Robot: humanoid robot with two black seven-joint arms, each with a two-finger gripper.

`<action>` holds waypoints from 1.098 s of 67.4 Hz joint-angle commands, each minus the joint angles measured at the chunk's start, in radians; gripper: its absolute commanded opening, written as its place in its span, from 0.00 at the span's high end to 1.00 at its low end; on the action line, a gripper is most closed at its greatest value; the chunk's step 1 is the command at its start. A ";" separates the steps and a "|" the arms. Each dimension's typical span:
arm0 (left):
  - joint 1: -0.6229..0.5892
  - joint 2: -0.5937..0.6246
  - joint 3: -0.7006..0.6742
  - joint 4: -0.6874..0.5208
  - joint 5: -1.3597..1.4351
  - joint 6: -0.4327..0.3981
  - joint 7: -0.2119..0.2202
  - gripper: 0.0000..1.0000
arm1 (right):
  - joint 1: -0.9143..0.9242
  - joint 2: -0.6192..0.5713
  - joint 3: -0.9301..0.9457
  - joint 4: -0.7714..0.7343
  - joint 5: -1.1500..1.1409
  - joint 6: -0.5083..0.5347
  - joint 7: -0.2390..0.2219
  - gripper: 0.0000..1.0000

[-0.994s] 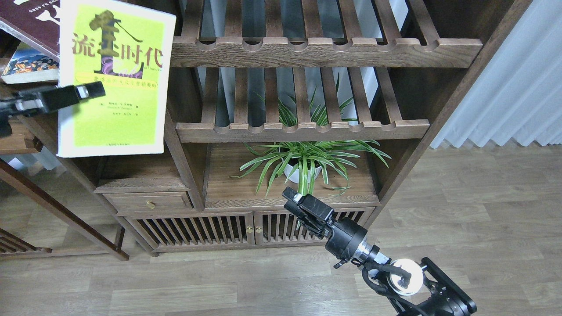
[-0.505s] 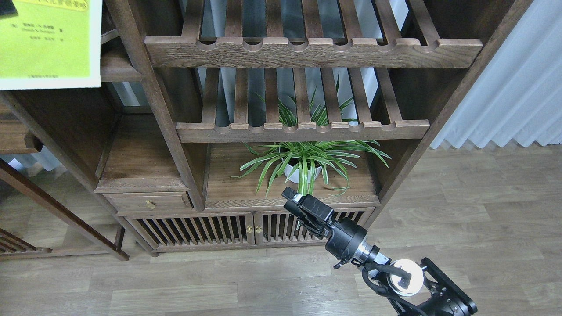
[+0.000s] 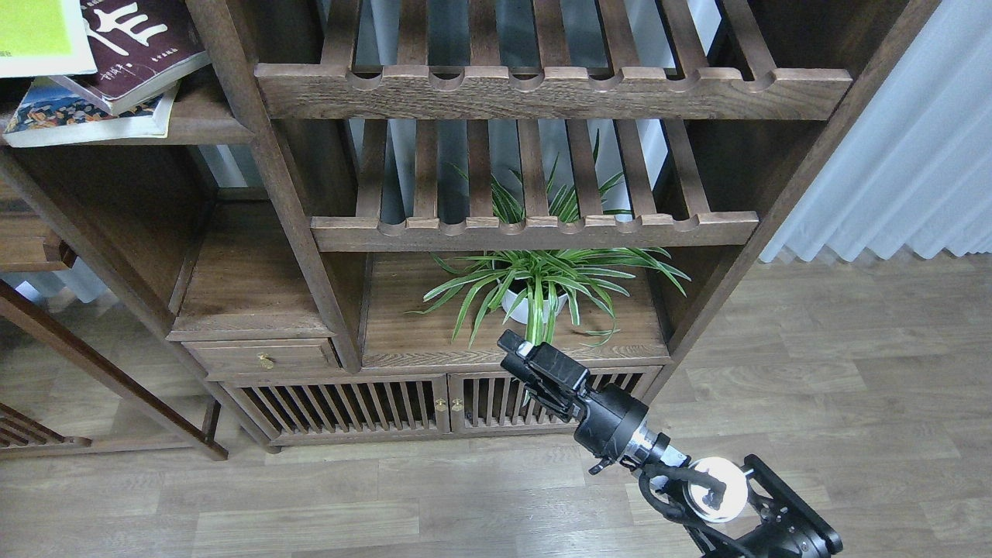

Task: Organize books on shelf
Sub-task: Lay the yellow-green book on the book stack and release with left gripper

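Only the lower corner of the yellow-green book shows at the top left edge, above the other books. The maroon book with white characters lies tilted on top of the book with the blue illustration. Both rest on the dark wooden shelf at the upper left. My left gripper is out of view, so what holds the yellow-green book is hidden. My right gripper hangs low in front of the cabinet doors, far from the books, dark and seen lengthwise, with nothing visibly in it.
Two slatted racks with scalloped rails fill the middle bay. A potted green plant stands on the lower board just behind my right gripper. A small drawer and slatted doors sit below. A white curtain hangs at right.
The yellow-green book has risen up and left until only its corner shows. My left gripper has gone out of view. The maroon and blue books show again. The right arm has not moved.
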 commanded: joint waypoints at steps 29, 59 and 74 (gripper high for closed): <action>-0.081 -0.311 0.002 0.314 0.071 0.000 0.000 0.99 | -0.002 0.000 0.000 0.000 0.003 0.000 0.000 0.23; -0.286 -0.528 0.077 0.614 0.091 0.000 0.000 0.99 | -0.008 0.000 0.002 0.003 0.003 0.000 0.000 0.21; -0.323 -0.600 0.080 0.722 0.091 0.000 0.000 0.99 | -0.010 0.000 -0.002 0.018 0.005 0.000 0.000 0.21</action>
